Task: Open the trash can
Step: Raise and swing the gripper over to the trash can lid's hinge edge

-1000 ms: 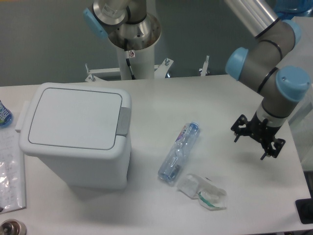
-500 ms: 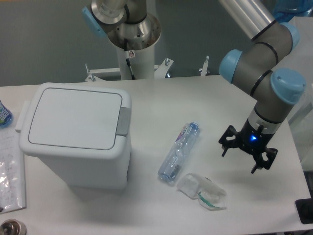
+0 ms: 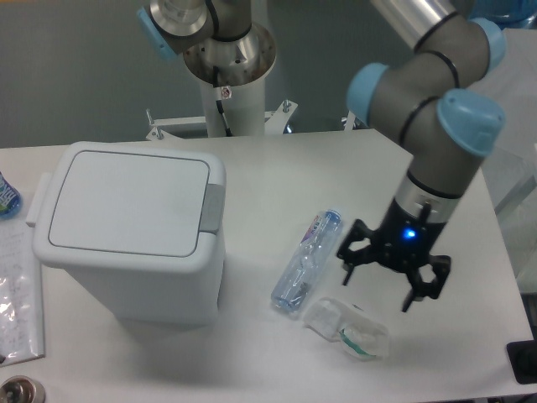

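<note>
The trash can (image 3: pixel 130 231) is a large white boxy bin on the left half of the table, its flat lid down and a grey push tab (image 3: pixel 212 206) on its right edge. My gripper (image 3: pixel 379 290) hangs over the table to the right, well away from the bin. Its fingers are spread open with nothing between them. It is just right of a clear plastic bottle (image 3: pixel 307 260) and above a crumpled clear wrapper (image 3: pixel 346 328).
The robot's base column (image 3: pixel 225 59) stands behind the table at the back centre. Papers and a plastic sheet (image 3: pixel 18 294) lie at the left edge beside the bin. A dark object (image 3: pixel 523 363) sits at the right front corner.
The arm has swung left and up across the table, bringing the open gripper from the right edge to beside the bottle. The bin, bottle and wrapper have stayed put.
</note>
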Robot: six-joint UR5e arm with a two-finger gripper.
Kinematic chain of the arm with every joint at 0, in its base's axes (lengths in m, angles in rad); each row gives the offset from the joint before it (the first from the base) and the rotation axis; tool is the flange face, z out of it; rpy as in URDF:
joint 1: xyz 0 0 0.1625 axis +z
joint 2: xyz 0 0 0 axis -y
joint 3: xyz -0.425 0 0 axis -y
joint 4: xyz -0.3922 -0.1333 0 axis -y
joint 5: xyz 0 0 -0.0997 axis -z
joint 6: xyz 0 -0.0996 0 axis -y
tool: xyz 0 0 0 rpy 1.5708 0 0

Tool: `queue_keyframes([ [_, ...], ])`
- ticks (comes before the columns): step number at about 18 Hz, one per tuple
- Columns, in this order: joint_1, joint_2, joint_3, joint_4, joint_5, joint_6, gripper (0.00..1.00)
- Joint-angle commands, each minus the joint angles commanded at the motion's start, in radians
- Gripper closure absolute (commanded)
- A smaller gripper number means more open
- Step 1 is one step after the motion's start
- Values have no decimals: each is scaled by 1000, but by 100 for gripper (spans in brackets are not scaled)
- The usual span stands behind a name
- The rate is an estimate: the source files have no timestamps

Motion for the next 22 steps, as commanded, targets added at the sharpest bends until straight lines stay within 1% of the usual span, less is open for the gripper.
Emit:
queue_keyframes([
  [4, -28, 52, -5, 0, -54, -69, 0],
  [6, -29, 77, -28, 0, -81, -81, 0],
  [9, -28, 120, -92, 2, -81, -78, 0],
  [13, -29, 204, -182, 3, -81, -68, 0],
  [15, -32, 233, -202, 2, -84, -68, 0],
  [18, -48, 258, -239, 5, -80, -69, 0],
  [20, -49, 261, -264, 14, -74, -69, 0],
  [22, -51, 259, -273, 18, -72, -69, 0],
])
